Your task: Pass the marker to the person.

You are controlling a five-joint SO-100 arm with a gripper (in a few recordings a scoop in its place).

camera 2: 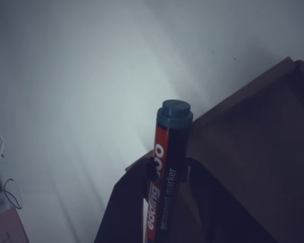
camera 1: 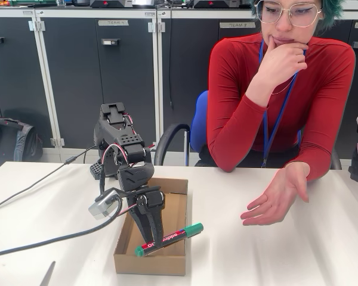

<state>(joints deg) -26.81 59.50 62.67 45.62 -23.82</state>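
Gripping the marker [camera 1: 170,238] near its middle, the gripper [camera 1: 153,235] has its two fingers closed around the barrel, as the wrist view [camera 2: 164,172] also shows. The marker lies tilted over the cardboard box [camera 1: 178,186], one green end poking past the box's right wall. The step in hand looks like the lift out of the box; next the arm must raise it clear of that wall and swing right toward the person [camera 1: 274,95], whose open hand [camera 1: 275,196] waits palm-up well right of the box. A black cable [camera 1: 42,244] trails left of the box, away from the path.
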